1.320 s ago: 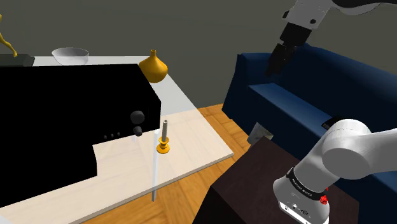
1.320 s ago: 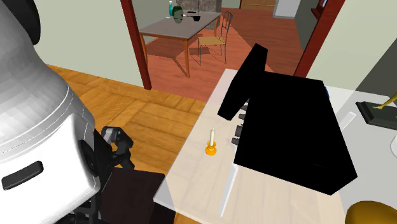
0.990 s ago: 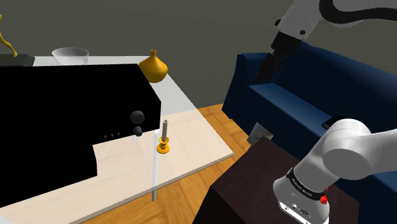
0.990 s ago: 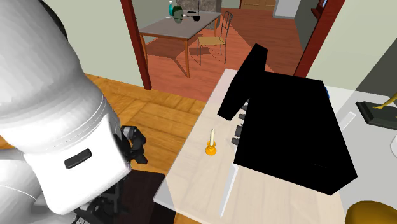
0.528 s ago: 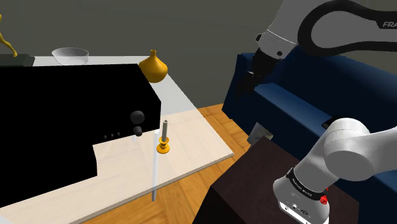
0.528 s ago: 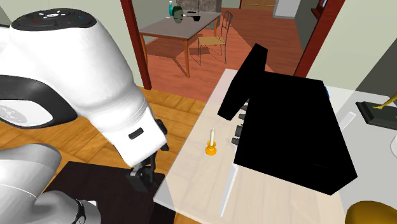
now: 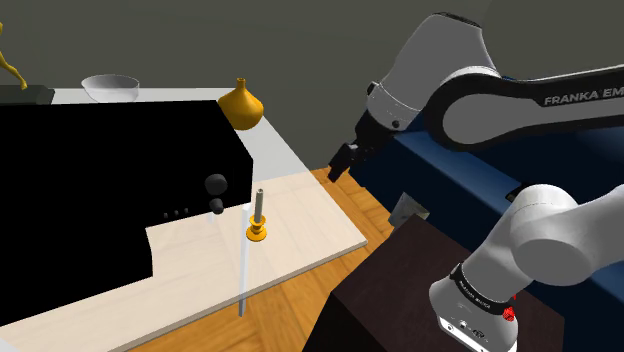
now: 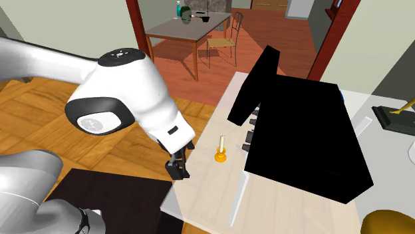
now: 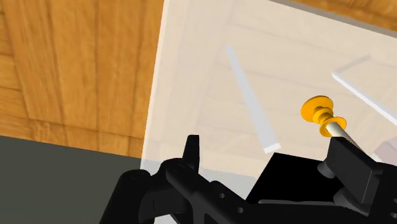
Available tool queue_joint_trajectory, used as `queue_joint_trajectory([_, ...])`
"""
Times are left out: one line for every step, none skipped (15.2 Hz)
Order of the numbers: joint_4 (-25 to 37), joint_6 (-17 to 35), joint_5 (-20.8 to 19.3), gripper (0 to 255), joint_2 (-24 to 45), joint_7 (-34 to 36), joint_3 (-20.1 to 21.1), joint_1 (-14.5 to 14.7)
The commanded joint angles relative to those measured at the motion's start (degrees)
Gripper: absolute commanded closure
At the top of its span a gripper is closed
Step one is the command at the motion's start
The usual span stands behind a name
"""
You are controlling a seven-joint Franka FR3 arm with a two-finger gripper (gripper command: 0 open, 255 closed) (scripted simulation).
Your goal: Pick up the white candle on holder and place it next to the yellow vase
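Gripper (image 7: 342, 160) in shoulder view hangs off the table's (image 7: 310, 235) sofa-side edge, above the wood floor (image 7: 345, 195) in front of the blue sofa (image 7: 440, 150); can't read the fingers here. White-grey candle (image 7: 259, 205) stands upright in its orange holder (image 7: 257, 233) on the pale top, near that same edge, just off a corner of the big black area (image 7: 90, 190). Yellow vase (image 7: 241, 105) sits at the far edge, well apart from the candle; glass bowl (image 7: 110, 87) beyond it.

Second ext. view: gripper (image 8: 178, 166) points down at the table's edge, on that view's left of the candle (image 8: 221, 141), near but not touching. Vase (image 8: 389, 223) at the picture's lower right corner.

Wrist view: fingers (image 9: 191, 149) stand wide apart, clasping nothing. Holder (image 9: 320, 109) and candle (image 9: 334, 129) lie just beside one finger, outside the gap.
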Motion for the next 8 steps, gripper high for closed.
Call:
queue_joint_trajectory([0.4, 5.3, 0.0, 0, 3.9, 2.5, 3.2, 0.0])
queue_joint_trajectory([0.6, 7.7, -0.2, 0, 5.8, 3.7, 4.8, -0.3])
queue_joint_trajectory([0.9, 10.2, -0.6, 0, 7.8, 5.1, 6.4, -0.7])
queue_joint_trajectory([1.2, 12.6, -1.3, 0, 9.8, 6.6, 8.1, -1.2])
queue_joint_trajectory([1.7, 15.0, -2.2, 0, 11.9, 8.3, 9.9, -2.0])
queue_joint_trajectory([2.3, 17.3, -3.5, 0, 14.1, 10.2, 11.9, -3.0])
queue_joint_trajectory([3.0, 19.5, -5.2, 0, 16.3, 12.4, 14.0, -4.3])
queue_joint_trajectory([3.8, 21.6, -7.4, 0, 18.6, 14.8, 16.3, -5.9])
